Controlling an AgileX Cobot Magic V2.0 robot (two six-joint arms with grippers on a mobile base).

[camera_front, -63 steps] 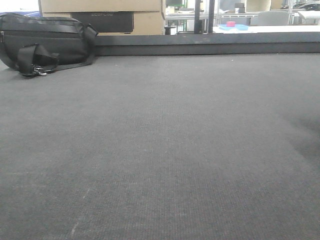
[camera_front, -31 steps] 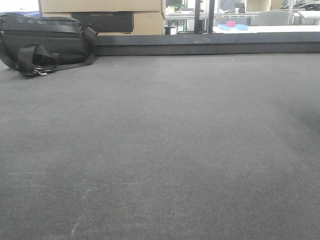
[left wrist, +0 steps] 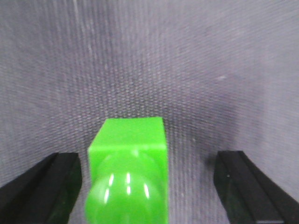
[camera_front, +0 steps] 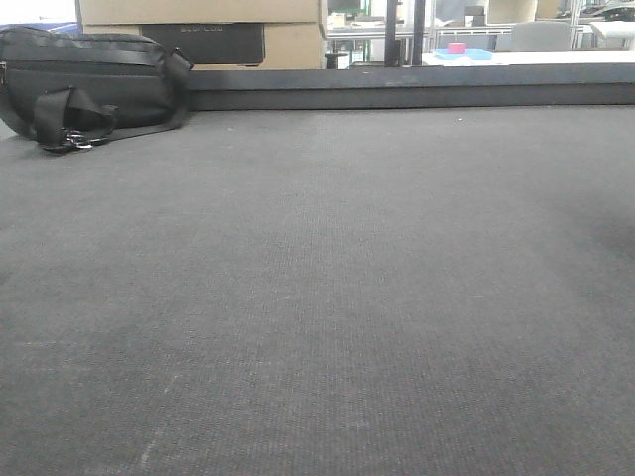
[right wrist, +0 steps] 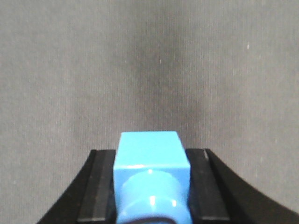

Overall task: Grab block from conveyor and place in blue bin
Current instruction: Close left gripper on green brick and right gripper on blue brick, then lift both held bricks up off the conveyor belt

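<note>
The long, dark grey woven conveyor belt (camera_front: 317, 297) fills nearly everything in front of me, with its dark far rail across the top. At its far left corner lies a black fabric bag with a strap and metal buckle (camera_front: 89, 84), and tan cardboard boxes (camera_front: 198, 12) stand behind it. Far off on a white table is a shallow light-blue tray (camera_front: 462, 54) holding something small and pink.

The left gripper (left wrist: 145, 186) hangs low over the belt, spread wide. A bright green plastic block with a round stud (left wrist: 128, 177) sits between its black fingers (left wrist: 42, 191), just beside the one on the view's left and well apart from the other.

The right gripper (right wrist: 152, 186) is clamped on a light blue plastic block with a round stud (right wrist: 152, 156), above the belt.
</note>
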